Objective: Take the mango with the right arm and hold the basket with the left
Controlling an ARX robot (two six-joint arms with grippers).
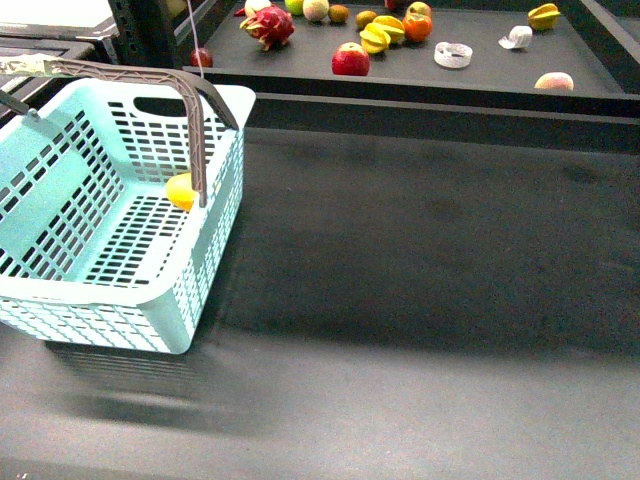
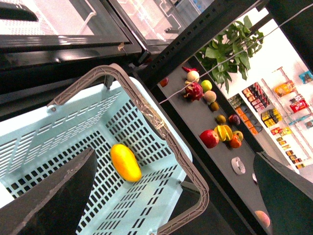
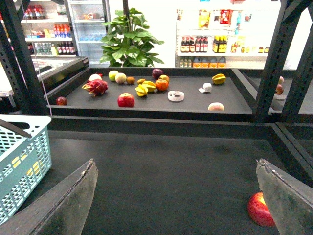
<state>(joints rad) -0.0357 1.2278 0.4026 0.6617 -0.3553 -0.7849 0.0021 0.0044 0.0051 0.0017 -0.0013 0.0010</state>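
Left wrist view: mango (image 2: 125, 162) lies in basket (image 2: 161, 196); both grippers gape wide, empty. You risk the tilted basket tipping if its support slips.

one turquoise basket (image 1: 150, 310) holding one mango (image 2: 125, 162); on the shelf behind it, one dragon fruit (image 1: 268, 26), two red apples (image 1: 350, 61), seemingly three star fruits (image 1: 377, 36), two white tape rolls (image 1: 453, 54).

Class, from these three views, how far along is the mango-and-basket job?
Done: the mango already lies inside the basket. In hand: nothing; the right gripper is open and empty. The left gripper hangs open above the basket, holding nothing. Left: gripping the basket.
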